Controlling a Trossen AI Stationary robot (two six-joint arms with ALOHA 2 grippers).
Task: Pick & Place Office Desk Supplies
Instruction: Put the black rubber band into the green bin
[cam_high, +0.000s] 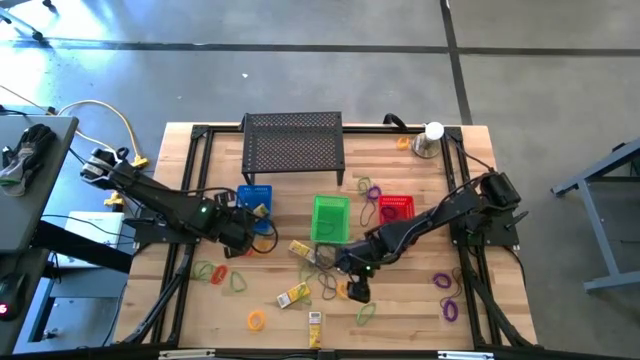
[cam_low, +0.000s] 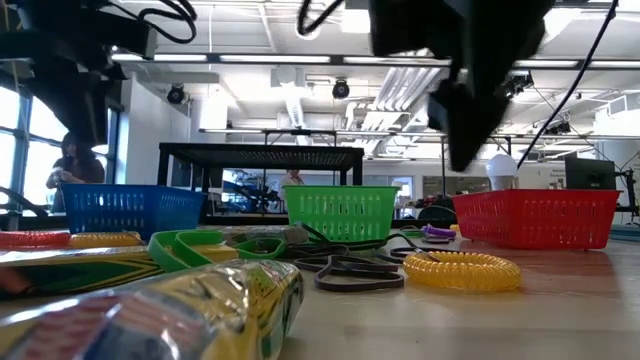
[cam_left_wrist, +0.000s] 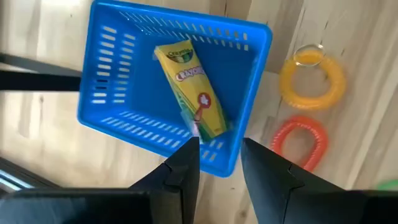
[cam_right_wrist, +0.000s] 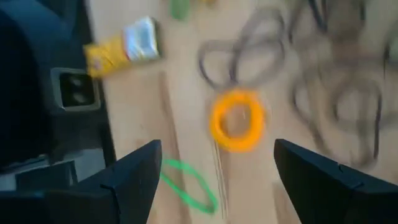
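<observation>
Left pincer: the left gripper is held over the blue plastic basket, fingers a little apart, nothing pinched.
Crayon box: the yellow cardboard crayon box lies slanted inside that basket, just ahead of the fingertips (likely just dropped in).
Right pincer: the right gripper is spread wide above the table, so a loop can fit between.
Orange ring: the orange coiled ring lies just ahead of it.
Other loops: thin dark loops are scattered nearby.
</observation>
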